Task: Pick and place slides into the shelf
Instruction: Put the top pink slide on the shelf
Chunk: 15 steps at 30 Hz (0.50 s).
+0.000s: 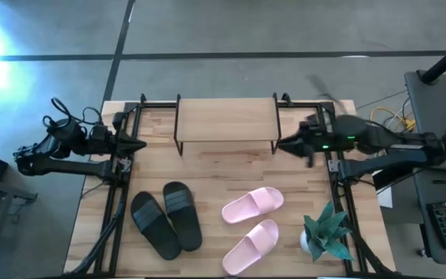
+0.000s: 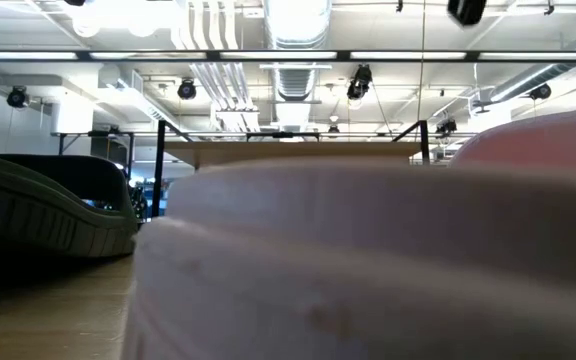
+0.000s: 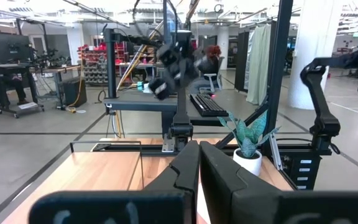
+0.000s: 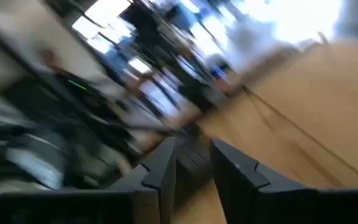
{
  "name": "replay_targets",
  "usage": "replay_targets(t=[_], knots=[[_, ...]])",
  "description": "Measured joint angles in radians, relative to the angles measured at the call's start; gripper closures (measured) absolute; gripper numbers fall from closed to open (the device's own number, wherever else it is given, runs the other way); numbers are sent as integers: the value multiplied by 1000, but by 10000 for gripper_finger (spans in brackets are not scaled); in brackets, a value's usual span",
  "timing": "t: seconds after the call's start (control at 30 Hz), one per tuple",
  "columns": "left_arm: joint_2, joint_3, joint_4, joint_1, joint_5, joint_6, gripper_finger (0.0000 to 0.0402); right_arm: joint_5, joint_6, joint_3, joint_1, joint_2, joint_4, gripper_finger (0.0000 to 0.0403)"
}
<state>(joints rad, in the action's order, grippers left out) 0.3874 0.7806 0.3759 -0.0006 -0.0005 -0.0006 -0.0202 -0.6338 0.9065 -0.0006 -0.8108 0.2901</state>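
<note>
The light wooden plank bench (image 1: 223, 174) is being viewed from above, and the small low shelf (image 1: 227, 118) with its pale wood top on thin black metal legs is standing at the bench's far edge, between the two arms. Nothing is being held on the shelf's top.

All four slides are being left on the near half of the bench. The matte black pair of wide-strap slides (image 1: 166, 223) is being kept toward the left, the two lying side by side and touching. The light pink pair of wide-strap slides (image 1: 252, 227) is being kept to their right, one slide nearer the shelf and the other nearer the front edge, just beside each other. In the low view a pink slide (image 2: 368, 260) is being seen very close up, with a black slide (image 2: 48, 210) at the left.

The left claw (image 1: 139, 145) is being held just beside the shelf's left legs, its two fingers (image 3: 185, 168) being pressed together and pinching nothing. The right claw (image 1: 283, 143) is being held just beside the shelf's right legs; its fingers (image 4: 160, 168) are being kept slightly spread, with nothing between them.

A small green potted plant in a white pot (image 1: 325, 231) is being kept at the bench's near right corner.
</note>
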Motion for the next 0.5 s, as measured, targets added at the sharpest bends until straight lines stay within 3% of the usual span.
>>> replay_targets(t=[0.17, 0.3, 0.5], knots=[[0, 0, 0, 0, 0, 0, 402, -141, -19, 202, 6, -230, 325, 260], [0, 0, 0, 0, 0, 0, 402, -274, -153, 367, 18, -443, 566, 218], [0, 0, 0, 0, 0, 0, 402, -286, -424, 608, 71, -750, 801, 176]])
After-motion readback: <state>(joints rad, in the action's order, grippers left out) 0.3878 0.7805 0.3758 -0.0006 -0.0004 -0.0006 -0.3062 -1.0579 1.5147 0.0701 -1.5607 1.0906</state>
